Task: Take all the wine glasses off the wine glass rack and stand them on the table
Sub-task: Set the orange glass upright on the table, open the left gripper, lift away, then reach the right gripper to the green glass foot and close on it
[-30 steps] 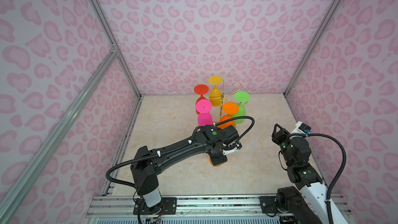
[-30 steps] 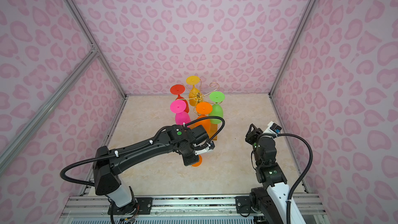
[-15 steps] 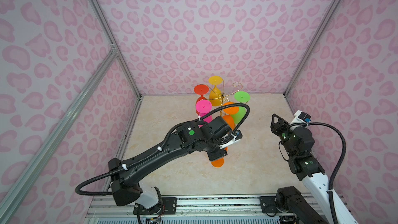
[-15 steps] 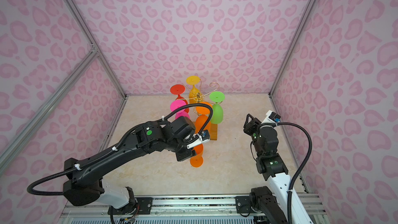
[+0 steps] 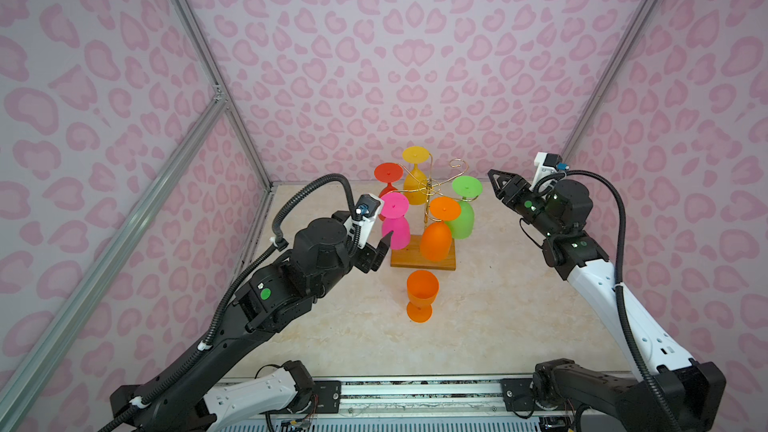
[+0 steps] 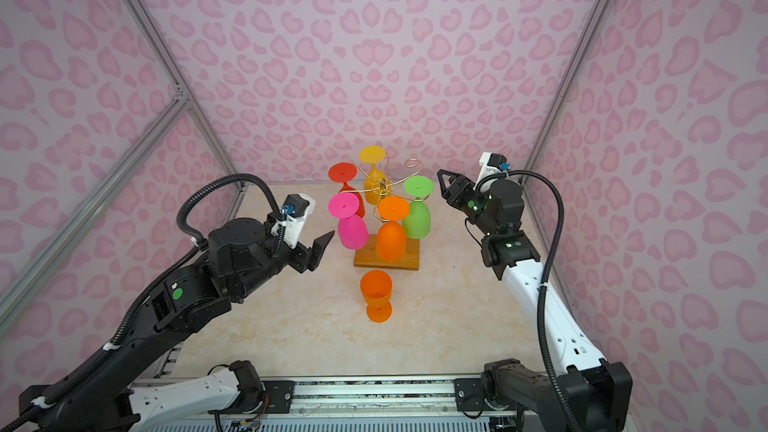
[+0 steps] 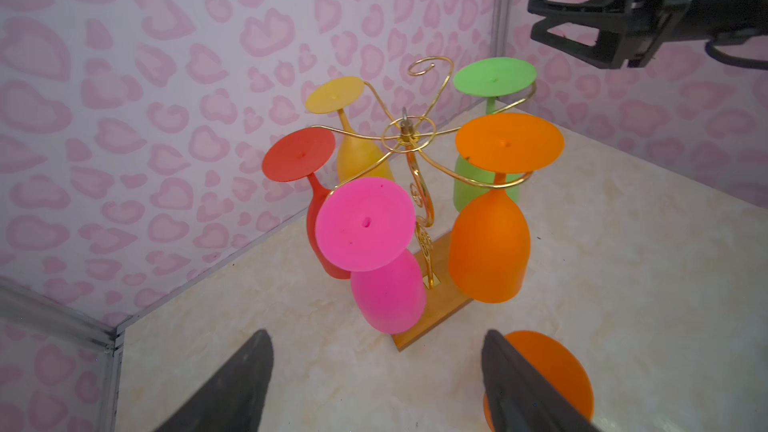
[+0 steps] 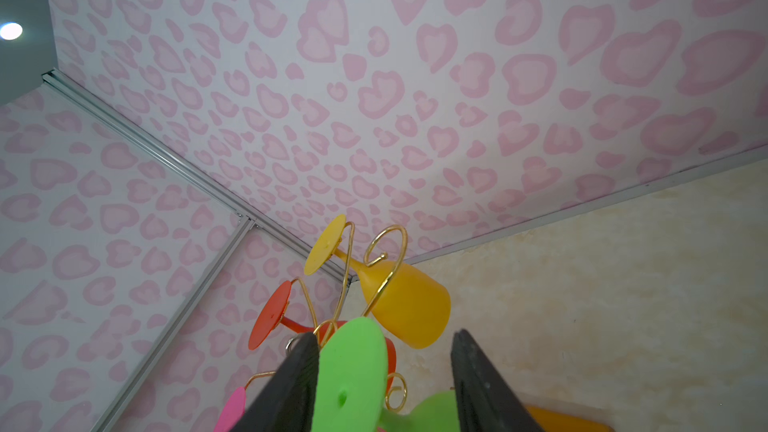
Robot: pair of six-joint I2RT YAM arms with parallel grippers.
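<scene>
Left gripper [image 5: 378, 251] gapes wide and empty, with the upright orange plastic wine glass [image 5: 422, 292] standing just below it, clear of the gold wire rack on its wooden base [image 5: 401, 258]; right gripper [image 5: 494, 176] is part-open and empty, facing the hanging green glass [image 5: 461, 218], and a careless swing could topple either.

walls: pale panels [image 5: 415, 35], pink heart-blotch print, three sides | frame: silver aluminium bars [image 5: 200, 56] at corners, one slanting brace | floor: cream marble-look slab [image 5: 498, 305], matte | light: round white lamp [image 8: 11, 31] above wall top
</scene>
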